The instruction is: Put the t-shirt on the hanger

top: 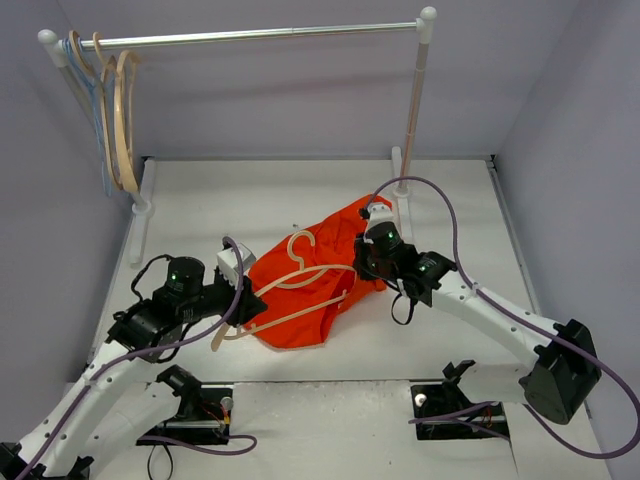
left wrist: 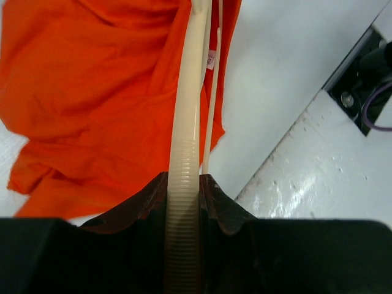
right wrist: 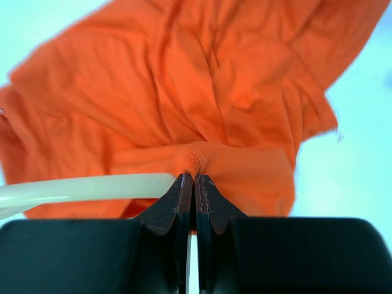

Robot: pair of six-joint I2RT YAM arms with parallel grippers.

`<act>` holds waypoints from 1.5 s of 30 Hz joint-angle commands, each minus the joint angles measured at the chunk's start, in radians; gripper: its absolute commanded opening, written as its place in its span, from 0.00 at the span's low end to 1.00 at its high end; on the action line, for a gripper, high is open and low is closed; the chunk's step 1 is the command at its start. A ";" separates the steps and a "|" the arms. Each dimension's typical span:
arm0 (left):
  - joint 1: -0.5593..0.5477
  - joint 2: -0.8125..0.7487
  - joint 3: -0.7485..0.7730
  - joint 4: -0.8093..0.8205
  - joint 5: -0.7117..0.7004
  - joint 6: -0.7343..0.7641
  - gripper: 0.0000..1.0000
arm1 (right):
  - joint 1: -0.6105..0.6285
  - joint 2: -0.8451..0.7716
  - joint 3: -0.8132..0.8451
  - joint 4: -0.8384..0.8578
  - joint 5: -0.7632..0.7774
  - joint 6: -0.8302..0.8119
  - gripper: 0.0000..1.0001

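The left fingers [left wrist: 160, 191] are clamping the ribbed end of one arm of the hanger [left wrist: 187, 116]. They are closed down to the width of the plastic, and the arm is running straight out ahead of them.

The right fingers [right wrist: 187, 187] are pinching a small fold of the t-shirt [right wrist: 214, 79] and are fully closed on the cloth. The hanger's other arm is ending just left of that pinch, touching it or nearly so.

The rest of the t-shirt is lying crumpled on the table [top: 200, 200], ahead of and between both pairs of fingers. The hanger's hook is held in the air above it.

The step in hand appears to be feeding the hanger arm into the garment.

- Whether the pinched fold is collar or hem cannot be told. Whether it is one layer or two cannot be told either, and a two-layer pinch is likely to be holding the opening closed.
- While the left fingers are holding the hanger level and steady, the right fingers should be drawing the cloth edge over the arm tip, not past it.
- The cloth is soft and is likely to be dragging the light hanger with it, so slow pulls are advisable.

Far beyond both pairs of fingers, the rail [top: 250, 36] is carrying spare hangers [top: 122, 110].
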 commanded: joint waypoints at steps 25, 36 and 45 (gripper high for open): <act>-0.005 -0.129 -0.173 0.931 -0.075 -0.104 0.00 | -0.025 0.176 0.830 -0.410 0.154 -0.212 0.05; -0.005 -0.181 -0.166 0.864 -0.100 -0.067 0.00 | -0.100 0.173 0.859 -0.442 0.079 -0.158 0.07; -0.008 -0.077 -0.203 1.069 -0.029 -0.152 0.00 | -0.082 0.171 0.908 -0.365 -0.050 -0.160 0.08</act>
